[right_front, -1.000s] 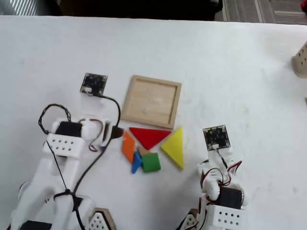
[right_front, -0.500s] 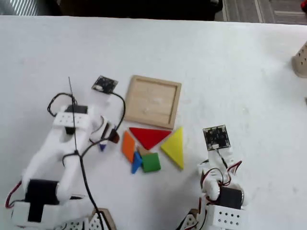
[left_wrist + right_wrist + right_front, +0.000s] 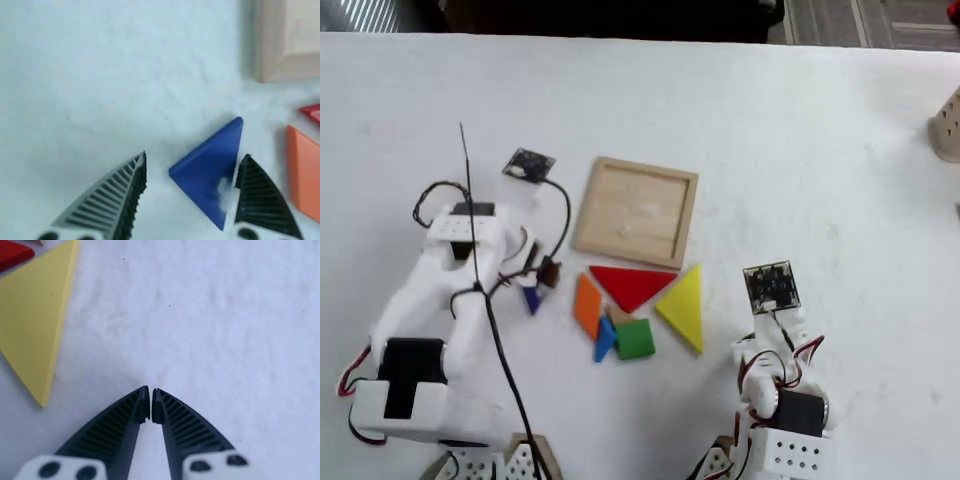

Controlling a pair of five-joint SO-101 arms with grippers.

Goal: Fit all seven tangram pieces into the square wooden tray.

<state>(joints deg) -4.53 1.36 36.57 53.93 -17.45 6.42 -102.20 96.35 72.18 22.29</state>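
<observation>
Left pincer (image 3: 194, 167) is spread wide, low over the bench (image 3: 800, 120), straddling a blue triangle (image 3: 207, 172) that lies flat. One finger sits just beside the triangle's edge and the other stands well off it, so nothing is gripped. The triangle lies just off the near left corner of the wooden tray (image 3: 586, 200), which sits mid-bench with no pieces inside. Between the tray and the near edge there's a cluster: red triangle (image 3: 633, 284), yellow triangle (image 3: 685, 305), orange piece (image 3: 587, 305), green square (image 3: 635, 339) and a smaller blue piece (image 3: 605, 340). Right pincer (image 3: 150, 405) is closed tight on nothing, by the near edge, with the yellow triangle close by.
</observation>
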